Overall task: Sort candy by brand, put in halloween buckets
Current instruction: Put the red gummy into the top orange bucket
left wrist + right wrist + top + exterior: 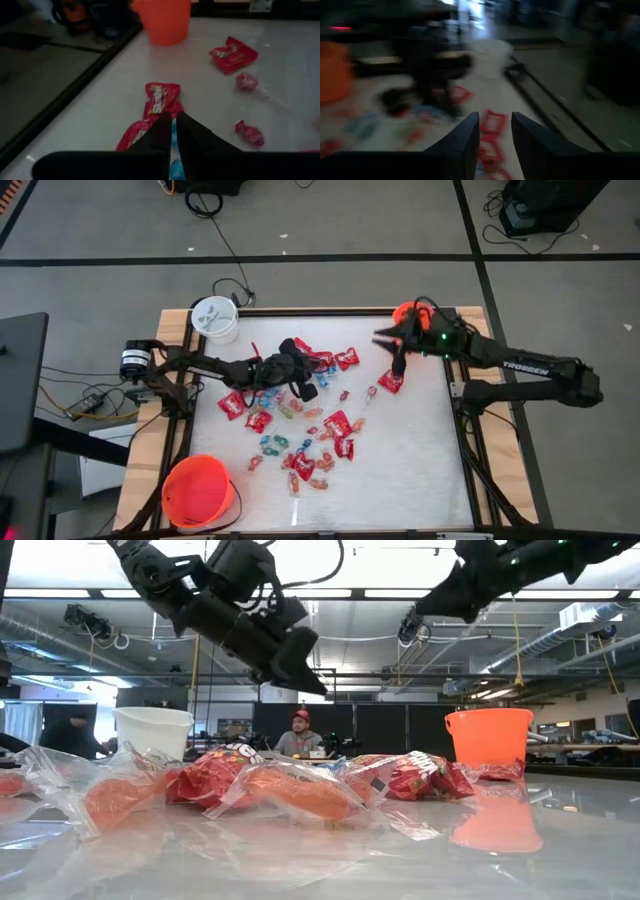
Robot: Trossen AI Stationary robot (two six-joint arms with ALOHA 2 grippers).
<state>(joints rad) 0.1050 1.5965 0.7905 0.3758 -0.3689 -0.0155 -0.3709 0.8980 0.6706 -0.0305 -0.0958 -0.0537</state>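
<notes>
The candy [300, 420] is spread across the middle of the bench [420, 470] in the high view: red packets, small blue-wrapped pieces, and pink ones in clear wrap, some on sticks. The white bucket [215, 319] is seen at the upper left, a small orange bucket [405, 313] at the upper right, and a larger orange bucket [198, 491] at the lower left.

The left gripper [174, 131] is held above the pile at centre frame, its fingers nearly together with nothing held. The right gripper [493, 129] is placed near the small orange bucket, fingers apart and nothing seen between them; a red packet [391, 382] lies just below it.

The sweets are judged light and soft, their wrappers slippery and easily crumpled. The packets are best pinched across the flat middle, the twisted pieces at the body rather than the loose ends, and the stick ones at the wrapped head.

"Skittles" can be read on a red packet [161, 98] in the left wrist view. "TROSSEN" is printed on the right arm [530, 367].
</notes>
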